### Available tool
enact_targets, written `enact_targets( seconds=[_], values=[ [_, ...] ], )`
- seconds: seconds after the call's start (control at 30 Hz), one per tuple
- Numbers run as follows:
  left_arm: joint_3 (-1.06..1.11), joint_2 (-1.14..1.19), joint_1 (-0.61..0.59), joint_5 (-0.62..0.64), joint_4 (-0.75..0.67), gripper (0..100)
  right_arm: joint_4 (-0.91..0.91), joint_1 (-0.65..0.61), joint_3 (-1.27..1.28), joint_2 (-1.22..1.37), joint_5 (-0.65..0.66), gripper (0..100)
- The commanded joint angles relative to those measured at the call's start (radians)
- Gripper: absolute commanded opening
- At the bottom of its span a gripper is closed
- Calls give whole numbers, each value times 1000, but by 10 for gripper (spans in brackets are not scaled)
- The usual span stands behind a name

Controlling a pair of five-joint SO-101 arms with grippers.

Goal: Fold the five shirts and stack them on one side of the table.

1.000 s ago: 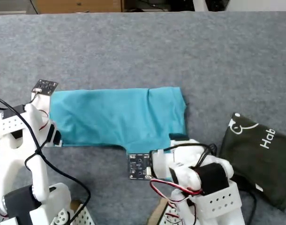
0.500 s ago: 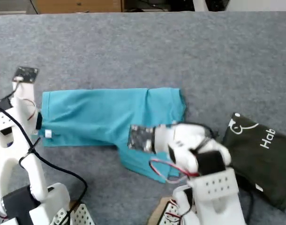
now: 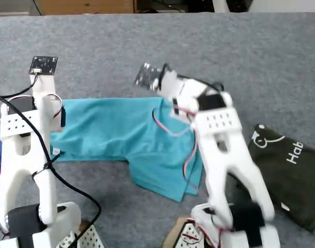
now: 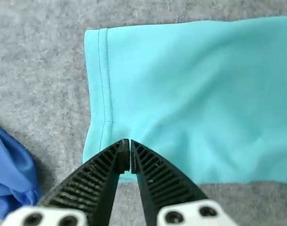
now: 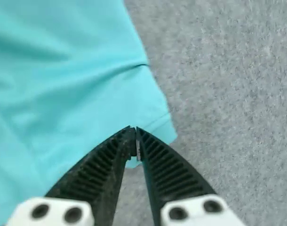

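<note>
Left end effector [image 4: 125, 149] has its jaws closed, tips over the hemmed end of the teal shirt [image 3: 116, 132]. The right end effector [image 5: 135, 139] is likewise closed above a sleeve; whether the left one pinches cloth is unclear. The shirt lies mid-table [image 3: 250, 62], rumpled toward the near edge.

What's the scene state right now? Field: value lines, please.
surface: grey table
teal shirt: laid out lengthwise, partly folded, near-edge flap rumpled
left gripper: shut at the shirt's hem corner, seemingly pinching it
right gripper: shut above the sleeve hem edge, holding nothing
blue cloth: bunched beside the shirt's hem end
dark cloth: white print, on the right arm's side, apart from the shirt
</note>
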Motion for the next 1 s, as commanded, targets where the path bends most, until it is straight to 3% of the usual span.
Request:
enact_targets(
  seconds=[0.0,0.13,0.3,0.43,0.7,0.97],
  values=[
    [-55,-27,-17,-17,0,19,-40,48,-142,165,-14,8],
    [-29,-15,-14,-6,-121,19,-35,48,-266,361,-60,8],
    [-9,130,-14,187,-362,19,-32,47,-381,542,-149,8],
    [-95,332,-12,241,-430,19,-32,68,-429,622,-170,8],
    [-420,751,-38,239,-308,19,-54,177,-568,753,-160,8],
    [-631,819,-28,236,-184,19,64,213,-814,920,-160,7]
  ],
)
